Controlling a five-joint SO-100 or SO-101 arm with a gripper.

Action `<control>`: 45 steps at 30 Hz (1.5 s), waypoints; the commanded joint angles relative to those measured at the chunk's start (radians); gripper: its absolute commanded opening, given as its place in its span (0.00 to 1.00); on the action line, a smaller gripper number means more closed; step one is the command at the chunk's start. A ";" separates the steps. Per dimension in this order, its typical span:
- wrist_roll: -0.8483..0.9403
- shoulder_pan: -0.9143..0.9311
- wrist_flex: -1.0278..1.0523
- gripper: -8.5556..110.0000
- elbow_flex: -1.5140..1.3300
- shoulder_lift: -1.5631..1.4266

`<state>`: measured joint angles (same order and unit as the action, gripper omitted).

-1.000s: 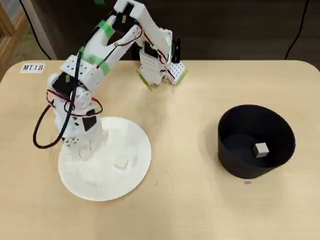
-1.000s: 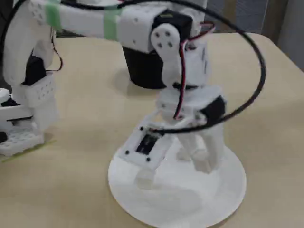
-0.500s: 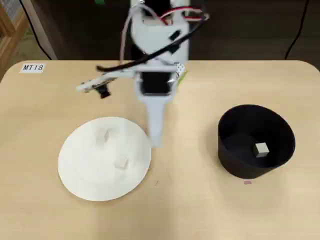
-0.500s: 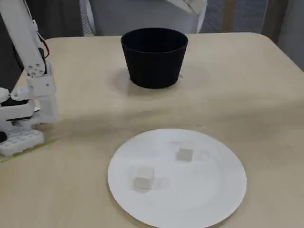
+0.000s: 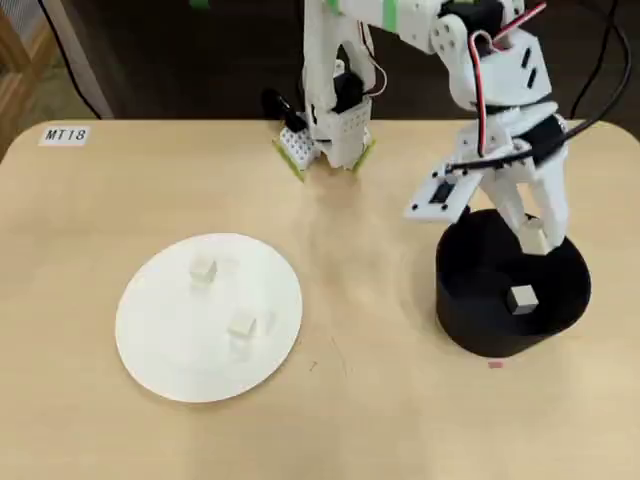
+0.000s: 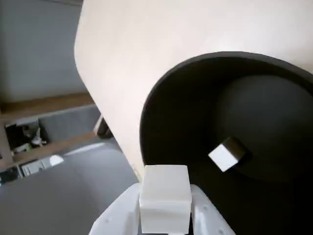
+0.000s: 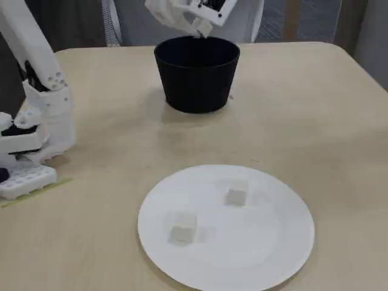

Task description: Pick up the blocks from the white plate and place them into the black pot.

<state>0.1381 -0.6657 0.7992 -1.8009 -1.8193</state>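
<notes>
Pincer (image 6: 165, 215) clamped on block (image 6: 165, 198) over black pot (image 5: 470, 320); one cube (image 5: 521, 297) already inside; two remaining blocks (image 5: 203, 269) (image 5: 241, 323) on white plate (image 5: 160, 350), left on bench (image 5: 380, 420).

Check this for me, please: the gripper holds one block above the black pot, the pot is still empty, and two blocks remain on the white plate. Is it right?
Not quite: the black pot is not empty. The wrist view shows one block already lying on its bottom. The rest stands: the gripper holds a block above the pot, and two blocks remain on the white plate.
</notes>
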 commanded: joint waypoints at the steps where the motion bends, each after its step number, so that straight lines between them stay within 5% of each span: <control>1: -0.003 -0.008 -0.064 0.05 -0.029 -0.031; 6: -0.011 -0.002 -0.055 0.06 -0.035 -0.029; 10: 0.015 -0.009 -0.040 0.31 -0.063 -0.071; 15: 0.018 0.002 -0.002 0.37 -0.067 -0.112; 19: 0.020 0.037 0.035 0.32 -0.067 -0.163; 22: -0.021 0.118 0.117 0.05 -0.067 -0.245; 32: 0.066 0.773 0.505 0.05 -0.080 -0.403; 38: 0.184 1.072 0.420 0.05 -0.253 -0.370; 45: 0.259 1.197 0.368 0.05 -0.291 -0.285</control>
<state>0.3774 0.4924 1.1827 -2.0985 -2.1276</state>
